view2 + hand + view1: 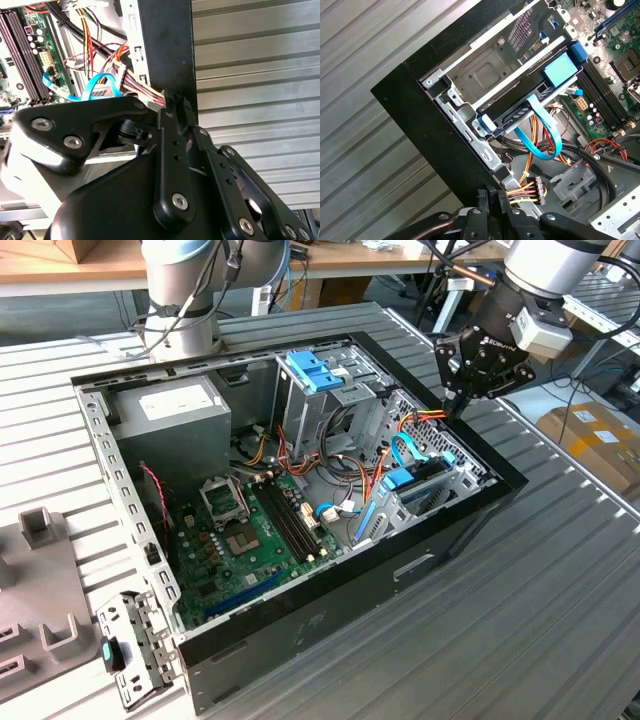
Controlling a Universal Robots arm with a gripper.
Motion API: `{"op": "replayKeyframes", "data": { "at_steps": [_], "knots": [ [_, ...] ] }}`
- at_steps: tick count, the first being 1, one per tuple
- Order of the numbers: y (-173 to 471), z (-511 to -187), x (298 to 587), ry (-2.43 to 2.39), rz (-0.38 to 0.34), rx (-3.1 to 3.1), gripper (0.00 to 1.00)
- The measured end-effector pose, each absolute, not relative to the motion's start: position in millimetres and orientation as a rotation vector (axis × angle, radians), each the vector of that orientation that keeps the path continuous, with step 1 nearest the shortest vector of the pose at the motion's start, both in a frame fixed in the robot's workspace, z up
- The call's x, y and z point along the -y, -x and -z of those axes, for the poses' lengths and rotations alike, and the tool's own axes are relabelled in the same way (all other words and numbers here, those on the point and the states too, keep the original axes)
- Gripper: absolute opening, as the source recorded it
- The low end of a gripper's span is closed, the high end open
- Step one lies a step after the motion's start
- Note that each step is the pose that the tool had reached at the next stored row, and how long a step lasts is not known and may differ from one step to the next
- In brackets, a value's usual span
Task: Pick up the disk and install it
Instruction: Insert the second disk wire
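Gripper hovers over open computer case rim, finger spread unclear; disk with blue carrier frame sits in bay inside case, beside motherboard and cables

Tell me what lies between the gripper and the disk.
In the first wrist view: coloured wires and a blue cable, between gripper and disk.

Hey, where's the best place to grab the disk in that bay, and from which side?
Likely the disk by its blue carrier frame ends, coming from above through the computer case's open side; the drive bay hems its other sides.
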State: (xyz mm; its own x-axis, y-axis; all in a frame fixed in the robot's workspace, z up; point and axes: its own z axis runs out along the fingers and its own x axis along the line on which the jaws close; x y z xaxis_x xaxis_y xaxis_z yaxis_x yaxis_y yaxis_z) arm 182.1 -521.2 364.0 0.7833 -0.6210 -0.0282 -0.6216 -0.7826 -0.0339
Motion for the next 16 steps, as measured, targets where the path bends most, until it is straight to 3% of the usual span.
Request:
{"op": "replayKeyframes", "data": {
  "at_steps": [1,16],
  "knots": [
    [-182.2,-364.1,521.2,2.928,-0.024,-1.02,0.25],
    [-182.2,-365.5,522.6,2.926,-0.025,-1.02,0.25]
  ]
}}
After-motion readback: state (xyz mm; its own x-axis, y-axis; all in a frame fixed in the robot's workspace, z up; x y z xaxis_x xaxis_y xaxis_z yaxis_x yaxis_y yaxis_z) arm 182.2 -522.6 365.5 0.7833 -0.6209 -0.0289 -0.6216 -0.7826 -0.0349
